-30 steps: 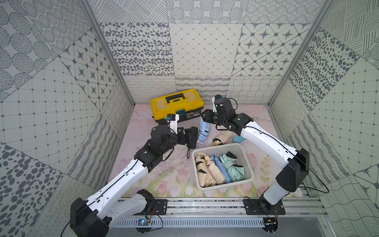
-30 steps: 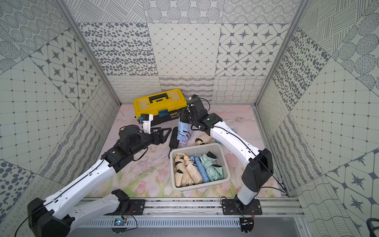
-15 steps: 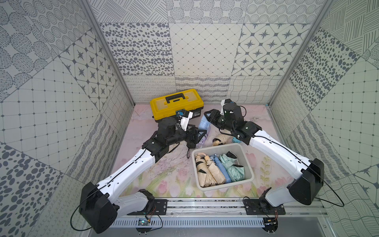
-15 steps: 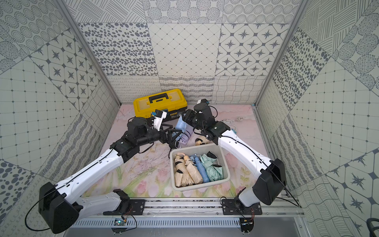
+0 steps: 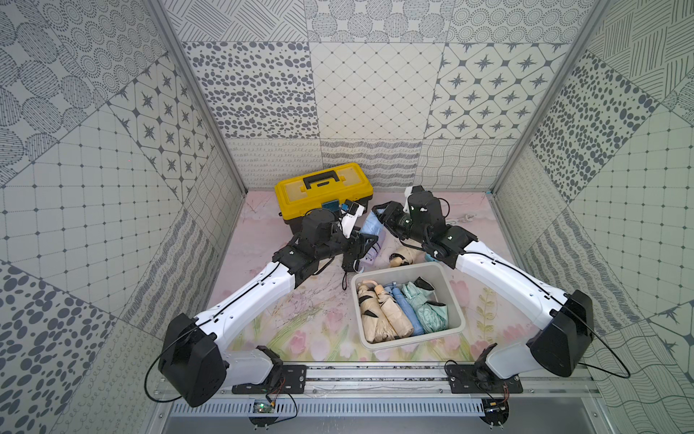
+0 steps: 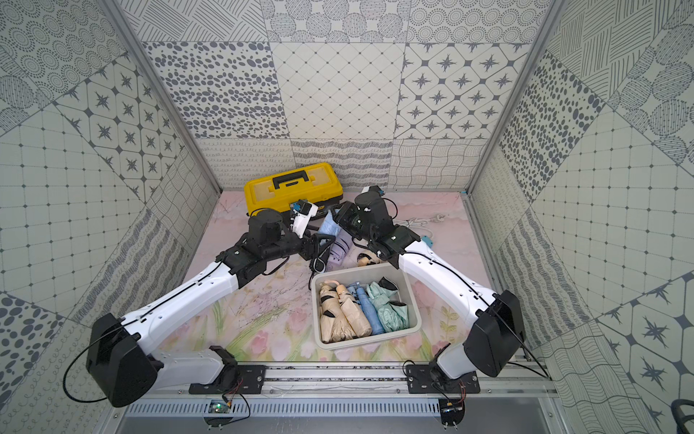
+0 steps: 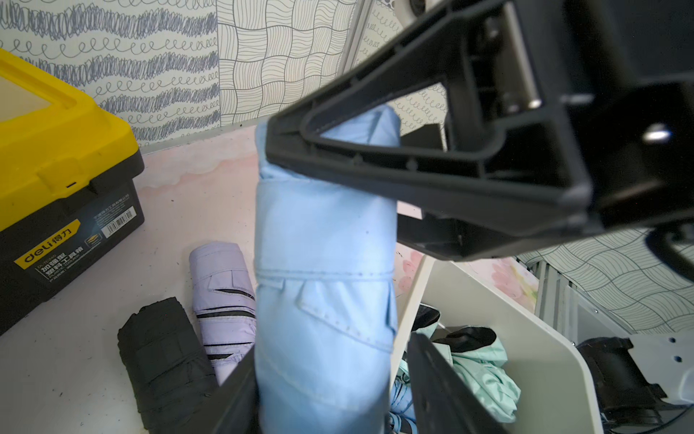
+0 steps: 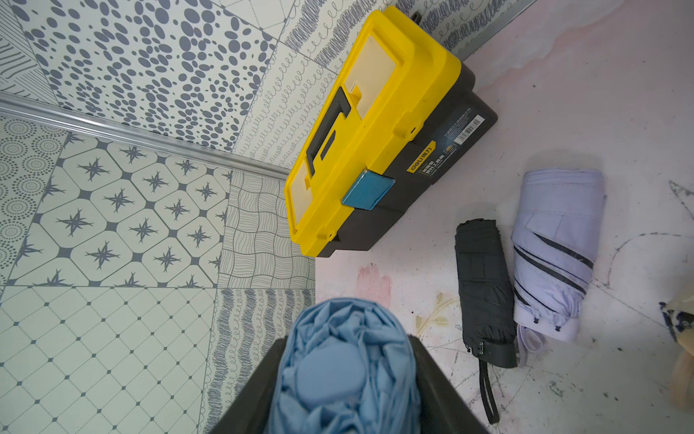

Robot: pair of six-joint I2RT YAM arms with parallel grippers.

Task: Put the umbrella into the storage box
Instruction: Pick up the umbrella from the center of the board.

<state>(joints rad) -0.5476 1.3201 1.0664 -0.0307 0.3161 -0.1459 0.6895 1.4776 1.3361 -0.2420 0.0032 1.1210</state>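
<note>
Currently the step looks like a mid-air transfer: the umbrella is lifted and not yet over the box.

Both top views. The pale blue folded umbrella (image 5: 370, 227) hangs tilted just beyond the far rim of the storage box (image 5: 413, 339), outside it and above the counter (image 5: 300, 312). The right gripper (image 5: 385, 218) has the end farther from the box. The left gripper (image 5: 362, 250) sits at the end nearer the box. The box already holds beige, blue and mint umbrellas, and little of its floor shows bare. A beige umbrella (image 5: 407, 255) lies on the counter against the box's far wall. A yellow toolbox (image 6: 293, 188) stands farther beyond the box.

Left wrist view. The umbrella (image 7: 323, 282) runs lengthwise between the left fingers (image 7: 443, 390), one close on each flank. A sliver of gap may show on one side, so I cannot tell whether they press or merely bracket it. A right finger crosses the cloth at the far end. The box wall (image 7: 507, 308) is just beside the umbrella.

Right wrist view. The right fingers (image 8: 424, 360) are clamped on the umbrella's bunched end, and cloth fills the space between them. A black umbrella (image 8: 484, 285) and a lilac umbrella (image 8: 555, 244) lie touching on the counter. The box is out of frame.

Next, judged: one firm grip is needed first. Then the umbrella has to swing over the box's far rim and go down lengthwise beside the mint one. If both arms carry it, they must move together or the cloth may slip.
</note>
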